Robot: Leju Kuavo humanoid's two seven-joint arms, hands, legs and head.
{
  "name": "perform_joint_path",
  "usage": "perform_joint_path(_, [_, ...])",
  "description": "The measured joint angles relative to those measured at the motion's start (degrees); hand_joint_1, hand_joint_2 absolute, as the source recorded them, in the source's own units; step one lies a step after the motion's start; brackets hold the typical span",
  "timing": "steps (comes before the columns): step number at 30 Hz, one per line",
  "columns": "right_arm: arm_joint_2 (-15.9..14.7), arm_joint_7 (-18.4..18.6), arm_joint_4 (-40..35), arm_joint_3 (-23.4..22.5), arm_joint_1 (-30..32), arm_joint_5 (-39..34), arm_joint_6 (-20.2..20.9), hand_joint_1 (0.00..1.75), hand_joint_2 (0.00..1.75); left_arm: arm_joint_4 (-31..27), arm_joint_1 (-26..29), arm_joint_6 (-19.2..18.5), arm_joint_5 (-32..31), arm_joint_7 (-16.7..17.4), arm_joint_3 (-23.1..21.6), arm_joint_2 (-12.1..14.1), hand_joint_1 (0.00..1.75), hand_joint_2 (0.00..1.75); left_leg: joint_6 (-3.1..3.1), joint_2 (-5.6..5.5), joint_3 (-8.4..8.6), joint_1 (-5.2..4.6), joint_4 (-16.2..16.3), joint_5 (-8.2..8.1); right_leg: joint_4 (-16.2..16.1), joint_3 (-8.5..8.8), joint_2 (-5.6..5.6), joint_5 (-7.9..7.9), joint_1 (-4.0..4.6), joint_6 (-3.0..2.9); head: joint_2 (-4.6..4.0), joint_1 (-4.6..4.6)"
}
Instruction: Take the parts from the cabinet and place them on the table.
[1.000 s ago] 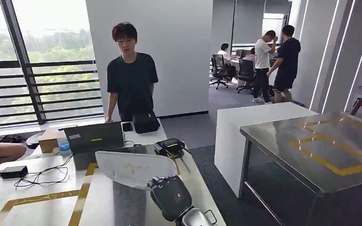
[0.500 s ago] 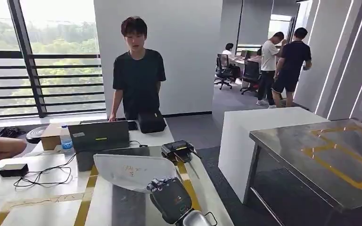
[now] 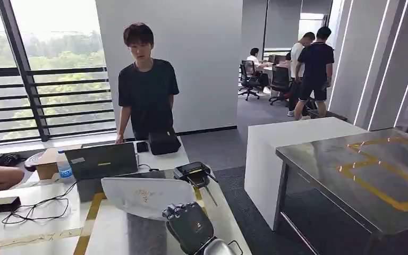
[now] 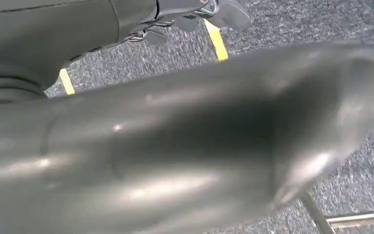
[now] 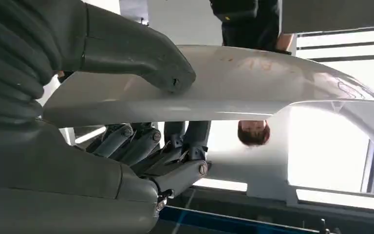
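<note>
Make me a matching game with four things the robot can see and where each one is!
Things:
1. white part
2. laptop
3. black pouch
4. steel table

Places:
A. open on the desk, in front of the person
B. held in the robot's right hand
C. off to the robot's right, marked with yellow tape
D. on the desk's far end, beside a phone

Pairs: 1-B, 2-A, 3-D, 4-C

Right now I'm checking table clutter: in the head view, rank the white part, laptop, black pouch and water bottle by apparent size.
1. White part, though nearest the camera
2. Laptop
3. Black pouch
4. Water bottle
</note>
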Motion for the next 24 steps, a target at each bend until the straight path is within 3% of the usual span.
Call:
perform_joint_path(2, [0.0, 0.0, 0.0, 0.1, 0.0, 0.1, -0.1, 1.69, 1.75, 0.0, -0.1, 0.0, 0.0, 0.0, 0.0, 0.1, 0.0, 0.0, -0.23, 0.08, 3.49, 0.23, -9.2, 5.82, 0.8, 0.05, 0.01, -0.62, -0.41, 0.6, 0.0, -0.04])
perform_joint_path(3, [0.0, 0.1, 0.0, 0.2, 0.0, 0.2, -0.3, 1.69, 1.75, 0.0, 0.0, 0.0, -0.1, 0.0, 0.0, 0.1, 0.0, 0.0, -0.57, 0.17, 4.96, 0.35, -13.3, 7.2, 1.5, -0.06, -0.05, -1.14, -0.51, 1.11, 0.0, -0.02])
perform_joint_path(4, [0.0, 0.3, 0.0, 0.3, 0.0, 0.2, -0.4, 1.69, 1.75, 0.1, -0.1, 0.0, -0.2, 0.1, 0.0, 0.0, 0.0, 0.0, -0.17, 0.08, 4.56, -0.01, -13.5, 4.85, 2.1, -0.28, 0.03, -1.32, -0.34, 1.4, 0.0, -0.17])
perform_joint_path(5, [0.0, 0.5, 0.0, 0.4, -0.1, 0.3, -0.4, 1.69, 1.75, 0.0, -0.1, 0.0, -0.2, 0.1, 0.0, 0.0, 0.0, 0.0, 0.94, 0.3, 5.21, -0.08, -13.0, 4.91, 2.0, -0.65, 0.03, -1.49, -0.13, 1.65, 0.0, -0.11])
perform_joint_path(6, [0.0, 0.5, 0.0, 0.5, 0.1, 0.4, -0.4, 1.69, 1.75, 0.0, 0.0, 0.0, -0.2, 0.1, 0.0, 0.0, 0.0, 0.0, 1.57, 0.11, 4.99, -0.05, -12.9, 6.18, 2.1, -0.65, -0.03, -1.79, -0.12, 1.95, 0.02, -0.07])
perform_joint_path(9, [0.0, 0.7, 0.0, 0.9, -0.1, 0.4, -0.5, 1.69, 1.75, 0.0, 0.0, 0.0, -0.2, 0.1, 0.0, 0.0, 0.0, 0.0, 2.52, -0.02, 5.1, 0.28, -13.1, 6.47, 3.0, -0.88, -0.06, -2.5, -0.16, 2.72, 0.02, 0.02])
perform_joint_path(10, [0.0, 0.7, 0.0, 0.9, -0.2, 0.4, -0.5, 1.69, 1.75, 0.0, 0.0, 0.0, -0.2, 0.1, 0.0, 0.0, 0.0, 0.0, 2.76, -0.03, 5.1, 0.32, -13.1, 6.42, 5.3, -1.99, -0.14, -4.03, -0.27, 3.18, 0.0, 0.18])
perform_joint_path(12, [0.0, 0.7, 0.0, 1.0, -0.2, 0.5, -0.5, 1.69, 1.75, 0.0, 0.0, 0.0, -0.2, 0.1, 0.0, 0.0, 0.0, 0.0, 2.99, -0.04, 5.07, 0.27, -13.1, 6.28, 14.4, -6.48, -0.13, -8.07, -0.63, 3.82, 0.0, 0.2])
perform_joint_path(13, [0.0, 0.8, 0.0, 1.1, 0.1, 0.5, -0.5, 1.69, 1.75, 0.0, 0.0, 0.0, -0.2, 0.1, 0.0, 0.0, 0.0, 0.0, 3.02, -0.06, 5.08, 0.26, -13.1, 6.24, 18.3, -8.6, -0.13, -9.1, -0.71, 3.92, 0.0, 0.2])
perform_joint_path(14, [-0.1, 0.8, 0.0, 1.1, 0.3, 0.5, -0.5, 1.69, 1.75, 0.0, 0.0, 0.0, -0.2, 0.1, 0.0, 0.0, 0.0, 0.0, 3.06, -0.12, 5.09, 0.26, -13.1, 6.18, 19.7, -9.67, -0.13, -8.93, -0.73, 3.92, 0.0, 0.24])
perform_joint_path(15, [-0.1, 0.8, 0.0, 1.2, 0.3, 0.5, -0.5, 1.69, 1.75, 0.0, 0.0, 0.0, -0.2, 0.1, 0.0, 0.0, 0.0, 0.0, 3.02, -0.23, 5.11, 0.26, -13.1, 6.16, 18.4, -9.45, -0.13, -7.44, -0.73, 3.78, 0.0, 0.24])
perform_joint_path(16, [-0.1, 0.8, 0.0, 1.3, 0.3, 0.5, -0.5, 1.69, 1.75, 0.0, 0.0, 0.0, -0.2, 0.1, 0.0, 0.0, 0.0, 0.0, 2.96, -0.37, 5.19, 0.23, -13.1, 6.11, 14.9, -8.05, -0.11, -5.1, -0.7, 3.51, 0.0, 0.26])
perform_joint_path(18, [-0.1, 0.8, 0.0, 1.3, 0.0, 0.5, -0.5, 1.69, 1.75, 0.0, -0.1, 0.0, -0.2, 0.1, 0.0, 0.0, 0.0, 0.0, 2.71, -0.6, 5.5, 0.19, -13.1, 5.96, 4.1, -2.84, 0.16, -0.04, -0.5, 2.57, 0.0, 0.28])
perform_joint_path(19, [-0.1, 0.8, 0.0, 1.3, -0.1, 0.5, -0.5, 1.69, 1.75, 0.0, -0.1, 0.0, -0.2, 0.1, 0.0, -0.1, 0.0, 0.0, 2.44, -0.64, 5.46, 0.14, -13.2, 5.91, 2.2, -1.94, 0.46, -0.97, -0.35, 2.26, 0.0, 0.26])
perform_joint_path(22, [-0.1, 0.9, 0.0, 1.4, -0.1, 0.5, -0.5, 1.69, 1.75, 0.0, -0.1, -0.1, -0.2, 0.1, 0.0, -0.2, 0.0, 0.0, 1.29, -0.84, 5.65, 0.36, -13.8, 6.03, 1.8, -1.95, 0.13, -0.86, 0.26, 1.94, 0.0, 0.29])
perform_joint_path(23, [-0.1, 0.8, 0.0, 1.4, -0.3, 0.5, -0.5, 1.69, 1.75, 0.0, -0.1, -0.2, -0.2, 0.1, 0.0, -0.2, 0.0, 0.0, 0.78, -0.86, 5.91, 0.17, -14.1, 6.1, 1.3, -1.34, 0.1, -0.62, 0.13, 1.58, 0.0, 0.33])
perform_joint_path(24, [0.1, 0.8, 0.0, 1.4, -0.2, 0.6, -0.5, 1.69, 1.75, 0.0, -0.1, -0.2, -0.2, 0.1, 0.0, 0.0, 0.0, 0.0, 0.68, -0.69, 5.79, 0.43, -13.7, 5.79, 0.3, -0.66, -0.16, -0.07, -0.5, 1.36, 0.0, 0.24])
